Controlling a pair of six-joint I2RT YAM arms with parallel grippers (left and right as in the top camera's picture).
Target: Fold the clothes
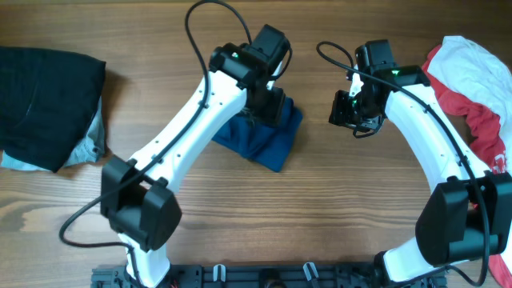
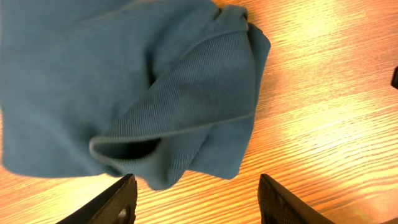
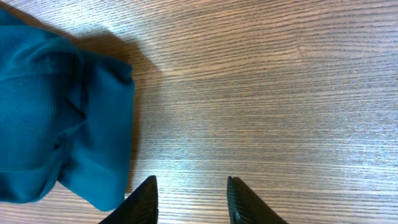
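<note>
1. Clothing lies in three places on the brown wooden table (image 1: 336, 208): at the centre, at the far left and at the far right.
2. At the centre, slightly left of the midline, is a folded blue ribbed-knit garment (image 1: 268, 144). It is a compact bundle set askew to the table's edges.
3. The left wrist view shows the bundle's upper layer curling open at one side, with a hemmed edge forming a loose pocket. The rest of the cloth lies flat on the wood.
4. The left gripper (image 2: 196, 202) hangs directly over the bundle, pointing down. Its two dark fingers are spread wide, with only cloth edge and bare wood showing between them. It holds nothing.
5. The right gripper (image 3: 189, 199) hovers over bare wood just to the right of the bundle, and the blue cloth fills the left part of its own view. Its fingers stand moderately apart, with nothing between them.
6. In the overhead view the two grippers are near each other but apart. Only the left one is above the garment.
7. A crumpled black garment (image 1: 44, 96) sits at the table's left edge on top of a pale grey-blue cloth (image 1: 90, 148), which peeks out below it.
8. A heap of red and white clothes (image 1: 472, 88) lies at the right edge, partly under the right arm.
</note>
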